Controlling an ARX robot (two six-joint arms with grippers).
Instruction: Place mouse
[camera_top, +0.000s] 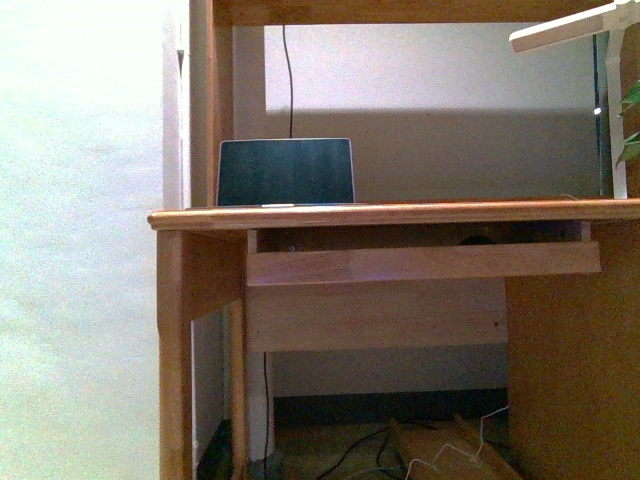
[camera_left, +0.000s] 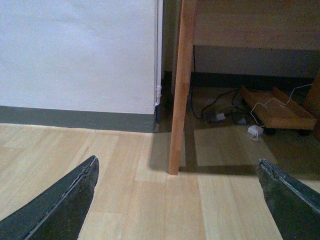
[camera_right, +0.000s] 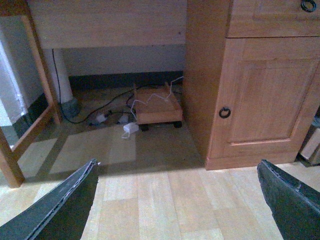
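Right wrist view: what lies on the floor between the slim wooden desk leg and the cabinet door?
The right wrist view shows a low wooden wheeled trolley, a white adapter and dark cables.

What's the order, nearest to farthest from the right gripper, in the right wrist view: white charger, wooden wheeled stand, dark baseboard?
1. White charger, on the floor, nearest the right gripper.
2. Wooden wheeled stand, just behind it, beside the cabinet.
3. Dark baseboard, at the very back.
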